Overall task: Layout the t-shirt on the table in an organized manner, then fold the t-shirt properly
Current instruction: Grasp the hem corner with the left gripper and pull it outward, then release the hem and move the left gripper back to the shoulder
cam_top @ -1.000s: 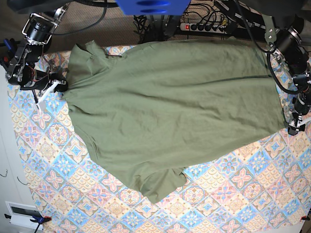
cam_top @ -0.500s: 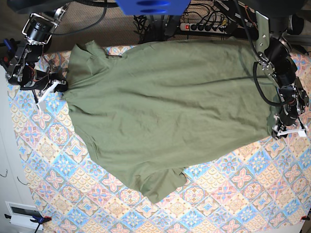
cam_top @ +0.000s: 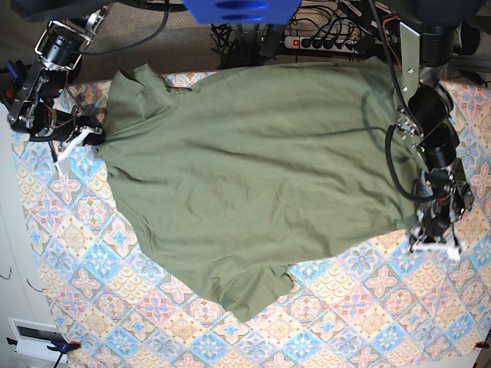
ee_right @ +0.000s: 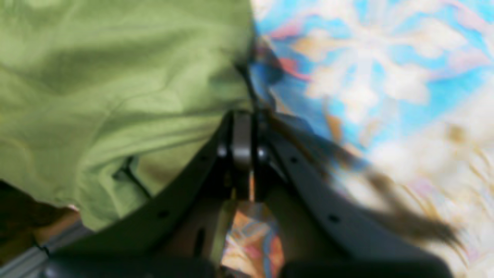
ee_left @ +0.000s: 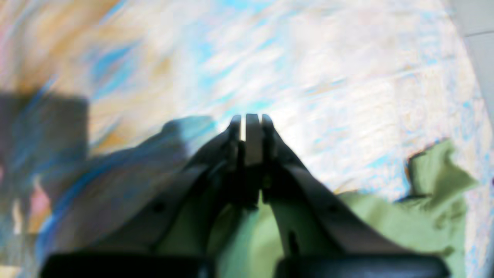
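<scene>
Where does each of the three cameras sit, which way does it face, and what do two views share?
Base: overhead, looking down on the t-shirt, the table and both arms.
Left wrist: behind the shut left pincer, facing the blurred cloth and the shirt's edge.
Right wrist: behind the shut right pincer, at the shirt's border.
Shared: every view shows the green shirt on patterned cloth.

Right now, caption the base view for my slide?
The right gripper pinches an edge of the t-shirt on the table; the left is shut beside the opposite edge.
</scene>
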### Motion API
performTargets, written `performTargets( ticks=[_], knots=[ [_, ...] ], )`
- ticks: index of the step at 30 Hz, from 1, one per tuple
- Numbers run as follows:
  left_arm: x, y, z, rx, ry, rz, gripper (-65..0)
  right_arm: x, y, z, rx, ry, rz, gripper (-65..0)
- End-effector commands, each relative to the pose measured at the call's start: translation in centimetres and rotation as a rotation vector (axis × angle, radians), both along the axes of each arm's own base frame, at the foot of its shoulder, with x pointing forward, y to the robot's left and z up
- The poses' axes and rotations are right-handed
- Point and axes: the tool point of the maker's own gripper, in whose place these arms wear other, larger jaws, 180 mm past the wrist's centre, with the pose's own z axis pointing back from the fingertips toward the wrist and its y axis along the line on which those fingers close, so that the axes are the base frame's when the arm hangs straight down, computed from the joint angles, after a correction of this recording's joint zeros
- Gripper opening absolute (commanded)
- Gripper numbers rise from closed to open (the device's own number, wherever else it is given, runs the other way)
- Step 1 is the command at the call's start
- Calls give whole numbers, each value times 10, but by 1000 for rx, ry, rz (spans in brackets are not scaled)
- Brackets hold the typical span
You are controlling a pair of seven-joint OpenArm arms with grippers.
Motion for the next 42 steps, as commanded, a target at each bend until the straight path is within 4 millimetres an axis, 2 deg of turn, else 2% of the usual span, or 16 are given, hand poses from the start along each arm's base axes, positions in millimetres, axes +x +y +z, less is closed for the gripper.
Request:
performTargets(
  ticks=[1, 5, 7, 11, 15, 17, 19, 22, 27, 29, 31, 34, 36, 39, 42],
  knots=[
    [26, 3, 39, 36, -97, -5, -650, 10, -17, 15, -30, -46, -24, -639],
    [60, -32, 69, 73, -175, -72, -650, 26, -26, 30, -29, -104, -60, -639],
    [71, -36, 87, 74, -214, -71, -650, 37, -26, 39, -27, -137, -64, -639],
    [89, -45, 115, 80, -273, -75, -650, 40, -34, 45, -25, -158, -94, -639],
    [103, -38, 125, 98, -279, -18, -650, 40, -34, 45, -25, -158, -95, -639],
    [104, -21, 132, 115, -295, 36, -650, 40, -34, 45, -25, -158, -95, -639],
    [103, -10, 132, 121, -299, 80, -601, 39, -34, 45, -26, -156, -95, -639],
    [97, 12, 132, 154, -292, 149, -462, 39, -33, 45, -29, -156, -89, -639],
    [84, 41, 127, 179, -255, 211, -338, 37, -33, 43, -28, -151, -89, -639],
    [77, 50, 120, 188, -236, 219, -329, 37, -33, 43, -27, -149, -89, -639],
    [70, 51, 107, 175, -186, 203, -334, 37, -32, 42, -25, -149, -89, -639],
    [58, 40, 83, 115, -64, 140, -343, 37, -32, 41, -28, -145, -88, -639],
    [39, 35, 58, 64, 21, 105, -346, 36, -32, 41, -28, -143, -88, -639],
    [5, 35, 55, 28, 23, 23, -344, 36, -32, 41, -28, -143, -88, -639],
    [-29, 22, 69, 66, -14, -68, -341, 36, -32, 41, -28, -143, -88, -639]
  ],
)
